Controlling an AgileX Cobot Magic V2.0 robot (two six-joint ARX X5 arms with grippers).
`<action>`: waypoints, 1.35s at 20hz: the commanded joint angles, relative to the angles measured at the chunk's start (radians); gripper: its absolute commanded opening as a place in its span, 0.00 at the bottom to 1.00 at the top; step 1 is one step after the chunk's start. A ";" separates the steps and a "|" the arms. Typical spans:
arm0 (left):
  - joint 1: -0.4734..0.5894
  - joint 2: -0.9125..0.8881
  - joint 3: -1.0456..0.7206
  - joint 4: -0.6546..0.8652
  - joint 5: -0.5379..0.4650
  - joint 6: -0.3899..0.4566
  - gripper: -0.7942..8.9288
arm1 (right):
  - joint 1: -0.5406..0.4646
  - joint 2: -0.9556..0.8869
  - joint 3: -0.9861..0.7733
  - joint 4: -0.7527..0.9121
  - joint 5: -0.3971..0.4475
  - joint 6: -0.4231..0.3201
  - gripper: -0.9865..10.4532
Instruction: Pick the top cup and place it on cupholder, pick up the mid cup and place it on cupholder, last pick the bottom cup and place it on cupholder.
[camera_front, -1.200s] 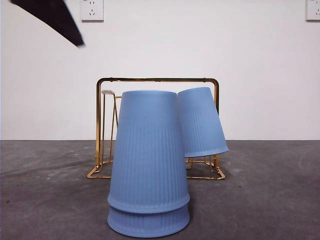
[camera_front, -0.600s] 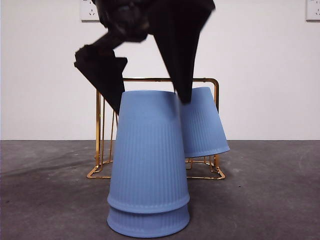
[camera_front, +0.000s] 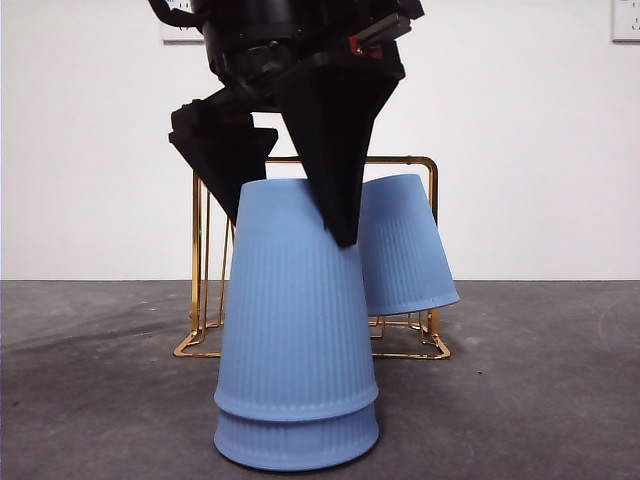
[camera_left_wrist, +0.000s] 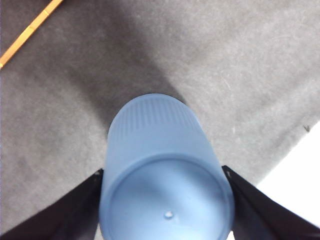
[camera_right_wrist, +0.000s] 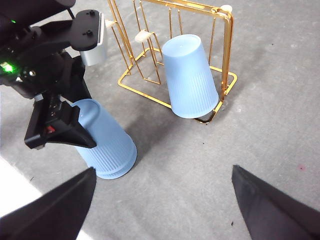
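**Ana:** Fingers (camera_front: 335, 150) of the left gripper (camera_front: 288, 222) first, from the front?

**Ben:** Spread, one either side of the mid cup (camera_front: 295, 320), tips below its upturned base. I see no clamping. That cup stands upside down over the bottom cup (camera_front: 297, 445), whose rim alone shows, on the table (camera_front: 540, 380) in front of the cupholder (camera_front: 197, 250).

**Ana:** And the top cup (camera_front: 405, 250)?

**Ben:** Already on the cupholder, hung mouth-down and tilted at one end of the rack.

**Ana:** Left wrist view?

**Ben:** The mid cup's closed base sits squarely between the jaws, its long axis upright and in line with the gripper's reach. The jaw edges lie just beside its wall; contact can't be settled. Closing straight in looks right, I'd judge.

**Ana:** Right wrist view?

**Ben:** The right gripper (camera_right_wrist: 163, 170) hangs wide open and empty, well apart from the stack and the cupholder, so the left arm is nearer. The rack's other prongs carry nothing.
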 joint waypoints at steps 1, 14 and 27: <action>-0.011 0.016 0.019 0.003 0.000 0.015 0.30 | 0.008 0.002 0.008 0.013 0.003 0.014 0.46; -0.010 0.011 0.173 -0.135 -0.010 0.019 0.17 | 0.008 0.002 0.008 0.016 0.003 0.032 0.46; -0.010 0.007 0.203 -0.184 -0.018 0.043 0.25 | 0.007 0.002 0.008 0.017 0.007 0.039 0.46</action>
